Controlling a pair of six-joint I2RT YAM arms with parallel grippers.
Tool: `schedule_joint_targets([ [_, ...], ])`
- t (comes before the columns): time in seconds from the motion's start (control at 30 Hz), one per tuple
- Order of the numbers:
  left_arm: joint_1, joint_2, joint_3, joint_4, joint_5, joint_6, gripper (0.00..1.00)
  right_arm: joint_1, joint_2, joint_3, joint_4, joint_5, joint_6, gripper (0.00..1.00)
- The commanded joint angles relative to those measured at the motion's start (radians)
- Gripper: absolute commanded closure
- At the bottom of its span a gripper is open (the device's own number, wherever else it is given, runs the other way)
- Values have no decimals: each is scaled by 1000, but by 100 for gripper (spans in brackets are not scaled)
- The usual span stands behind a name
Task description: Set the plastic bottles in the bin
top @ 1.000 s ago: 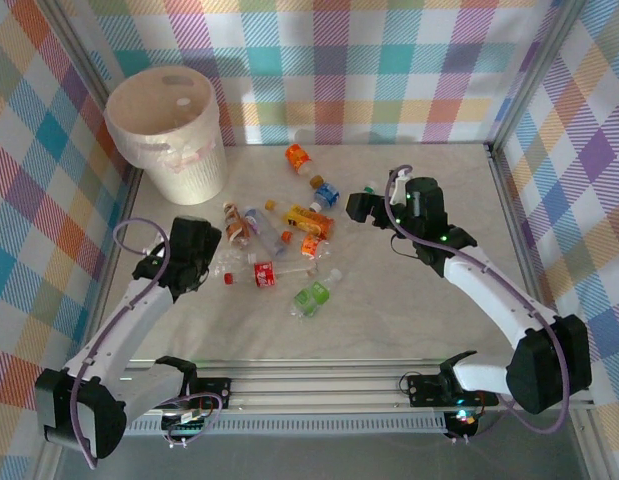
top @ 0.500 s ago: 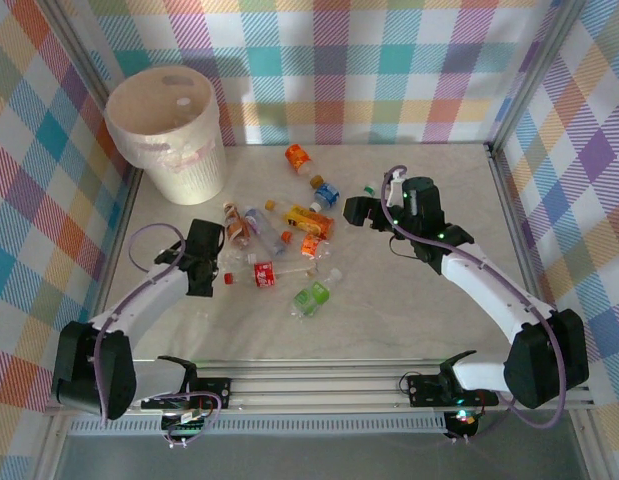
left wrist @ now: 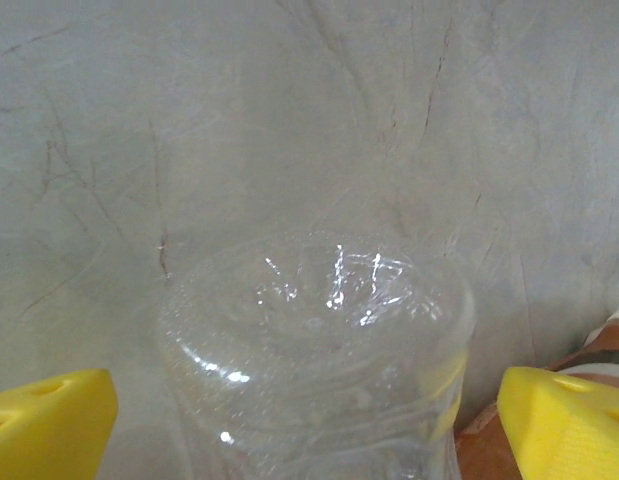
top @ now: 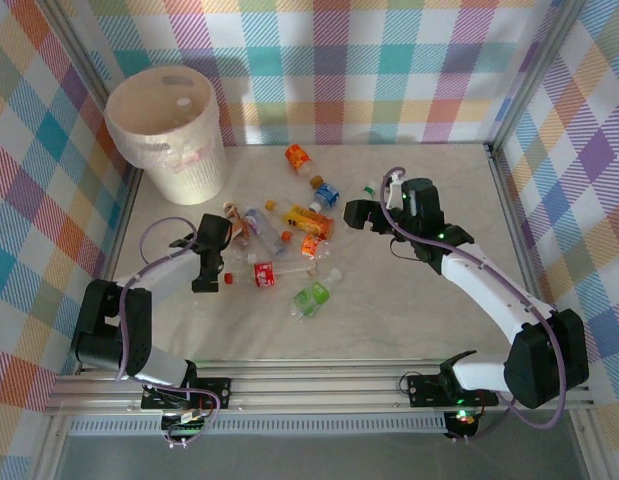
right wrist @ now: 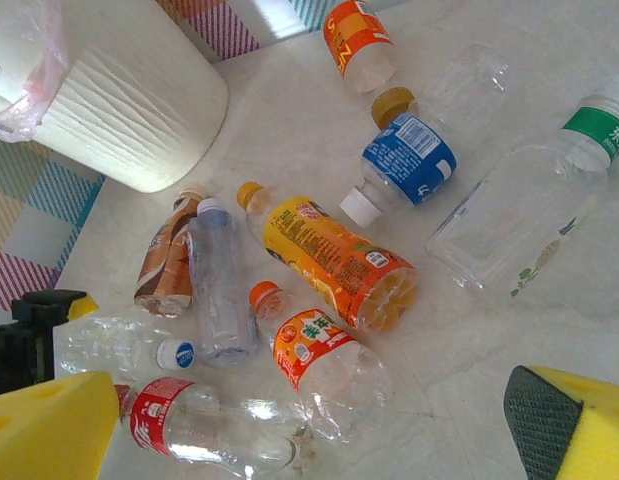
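Observation:
Several plastic bottles point(top: 289, 235) lie scattered mid-table. My left gripper point(top: 211, 262) is low at the left edge of the pile, its jaws open around the base of a clear bottle point(left wrist: 319, 340). A gap shows between the bottle and each yellow fingertip point(left wrist: 49, 425). My right gripper point(top: 351, 212) hangs open above the pile's right side, nothing between its fingers. Below it lie a yellow-orange bottle point(right wrist: 329, 260), an orange-labelled one point(right wrist: 314, 350), a blue-labelled one point(right wrist: 409, 160) and a red-labelled one point(right wrist: 159, 415). The cream bin point(top: 167, 130) stands at the back left.
A green bottle point(top: 312, 297) lies alone toward the front. An orange-labelled bottle point(top: 297, 157) lies near the back wall. A clear flat bottle with a white cap point(right wrist: 519, 215) sits to the right. Checked walls close three sides.
My left gripper has turned, coming down around the clear bottle at the pile's edge. The right gripper has barely moved.

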Motion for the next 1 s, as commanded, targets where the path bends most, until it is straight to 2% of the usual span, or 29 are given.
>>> schedule_joint_targets([
  [0.0, 14, 13, 1, 38, -61, -25, 8, -5, -22, 35, -13, -9, -22, 0],
  [0.17, 14, 43, -24, 74, -71, -31, 16, -5, -17, 38, -12, -15, -15, 0],
  [0.3, 16, 72, -54, 170, -48, -10, 22, -4, -17, 43, -13, -16, -17, 0],
  [0.63, 16, 80, -44, 196, -66, 34, 39, -5, -16, 58, -28, -19, -37, 0],
  [0.83, 16, 2, -55, 205, -110, 67, 40, -4, -11, 58, -13, -58, -47, 0],
  [0.97, 16, -82, -91, 238, -135, 155, 40, -5, 3, 42, 25, -106, -55, 0],
])
